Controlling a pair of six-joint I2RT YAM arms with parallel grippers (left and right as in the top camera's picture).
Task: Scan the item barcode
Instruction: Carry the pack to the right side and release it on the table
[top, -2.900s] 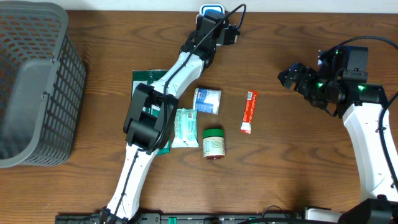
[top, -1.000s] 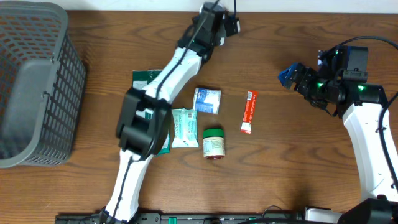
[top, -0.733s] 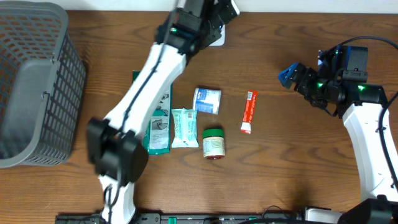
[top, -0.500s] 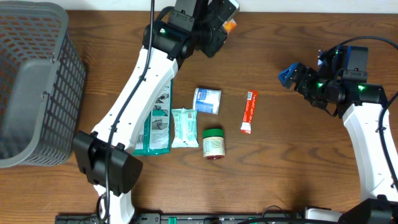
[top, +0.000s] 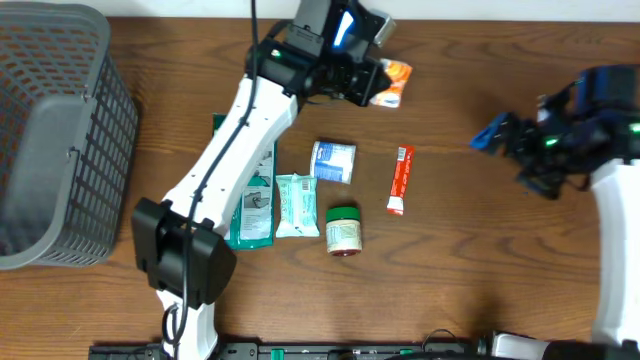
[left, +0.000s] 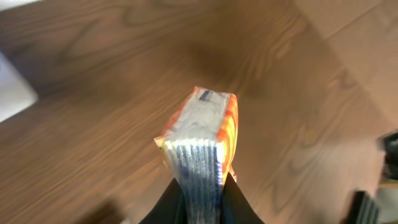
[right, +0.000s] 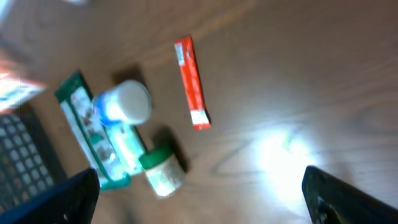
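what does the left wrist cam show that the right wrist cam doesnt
Only the left wrist view: an orange and white plastic packet, close up, pinched between the left jaws.

Only the right wrist view: a red stick sachet, a white-lidded blue tub, a green-lidded jar and a long green packet, with the right jaws spread wide at the bottom corners.

Both: the brown wooden tabletop, and perhaps the packet, as a blur at the right wrist view's left edge.
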